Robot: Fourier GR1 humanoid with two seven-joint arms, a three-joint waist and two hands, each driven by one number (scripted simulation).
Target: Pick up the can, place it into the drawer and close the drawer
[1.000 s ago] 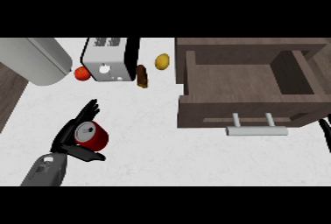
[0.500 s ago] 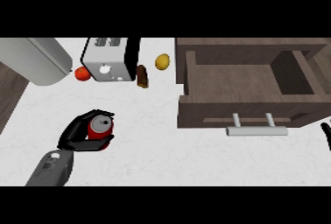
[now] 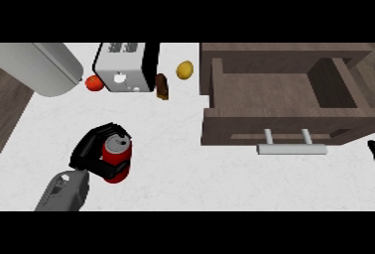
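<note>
Lower left of counter, left hand [image 3: 93, 149] now curled round can [image 3: 117, 155], prob lifted; right hand [image 3: 371, 148] barely visible, fingers unclear

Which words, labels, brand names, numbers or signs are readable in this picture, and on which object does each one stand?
No text can be read anywhere.
The red can, held in the left hand: no label readable.
The toaster: small round marks on its side, too small to read as a sign.
The drawer: no markings.
</note>
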